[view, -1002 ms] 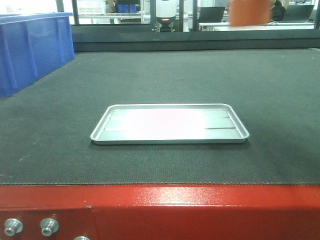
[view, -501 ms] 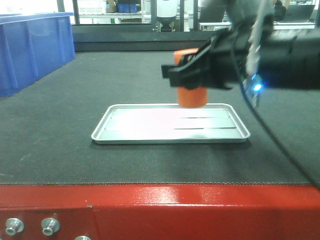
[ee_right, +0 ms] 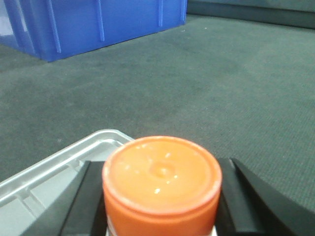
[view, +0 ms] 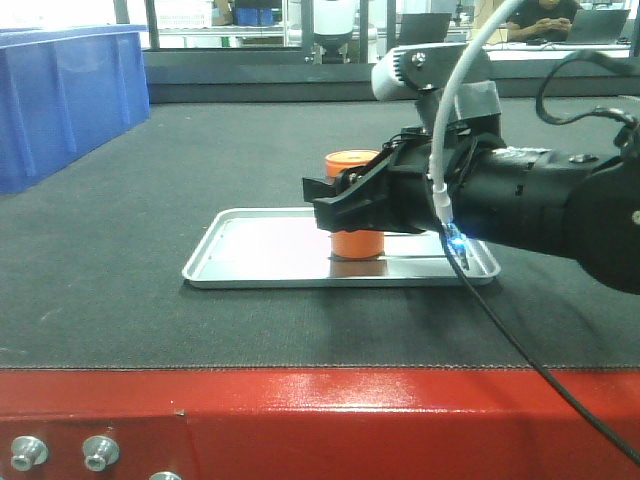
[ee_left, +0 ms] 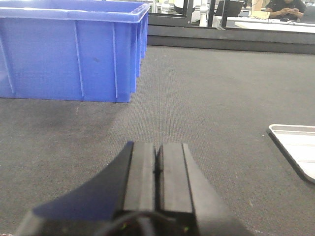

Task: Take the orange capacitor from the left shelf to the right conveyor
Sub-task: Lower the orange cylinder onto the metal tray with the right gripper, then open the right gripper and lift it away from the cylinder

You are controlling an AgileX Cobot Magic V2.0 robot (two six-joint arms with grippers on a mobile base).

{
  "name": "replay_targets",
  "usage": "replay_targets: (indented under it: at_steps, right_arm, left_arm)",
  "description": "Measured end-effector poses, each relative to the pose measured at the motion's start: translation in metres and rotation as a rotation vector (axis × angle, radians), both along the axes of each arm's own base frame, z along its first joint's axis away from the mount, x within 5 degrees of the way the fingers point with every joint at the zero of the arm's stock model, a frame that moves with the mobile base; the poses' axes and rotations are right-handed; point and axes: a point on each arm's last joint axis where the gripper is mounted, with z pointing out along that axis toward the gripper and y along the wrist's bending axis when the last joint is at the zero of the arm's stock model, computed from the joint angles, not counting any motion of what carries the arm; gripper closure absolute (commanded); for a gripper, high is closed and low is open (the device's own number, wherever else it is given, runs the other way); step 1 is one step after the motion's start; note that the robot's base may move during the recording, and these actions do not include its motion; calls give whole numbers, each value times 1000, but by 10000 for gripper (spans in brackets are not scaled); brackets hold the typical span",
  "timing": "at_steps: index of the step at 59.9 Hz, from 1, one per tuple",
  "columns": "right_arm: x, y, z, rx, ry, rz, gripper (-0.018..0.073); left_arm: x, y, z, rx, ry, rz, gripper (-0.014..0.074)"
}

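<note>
Lowered, orange capacitor [view: 356, 205] stands upright near tray's [view: 240, 276] middle.

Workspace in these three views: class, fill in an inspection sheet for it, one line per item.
Surface: dark belt with red frame edge.
Job's things: orange capacitor upright on the tray, between the right gripper's fingers.
Clutter: blue bin at far left.
Grippers: right gripper shut on the capacitor; left gripper shut, empty, above the belt.
Cables: grey cable and black cable on the right arm.
Surroundings: desks and a seated person behind.
</note>
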Motion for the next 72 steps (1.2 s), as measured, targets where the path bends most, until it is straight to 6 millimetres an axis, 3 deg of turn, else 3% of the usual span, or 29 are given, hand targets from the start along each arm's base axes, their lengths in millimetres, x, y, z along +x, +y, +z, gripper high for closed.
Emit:
replay_targets:
  at_steps: [8,13,18,24,38,52,59,72]
  right_arm:
    - [1,0,-1,2,-1,0,413]
    - [1,0,-1,2,-3,0,255]
    - [1,0,-1,2,-3,0,23]
    - [1,0,-1,-3,4,0,-71]
    - [-3,-3,27,-13,-6,-9,-63]
    - [-19,-13,83,12,-7,-33,-52]
    - [-33,-22,113,34,17,-53,54]
    - [-69,-45,159,-1,59,-101,389]
  left_arm:
    - [0,0,0,0,0,0,723]
    - [0,0,0,0,0,0,723]
    - [0,0,0,0,0,0,723]
    - [0,0,0,0,0,0,723]
    - [0,0,0,0,0,0,723]
    - [0,0,0,0,0,0,723]
    - [0,0,0,0,0,0,723]
    - [0,0,0,0,0,0,723]
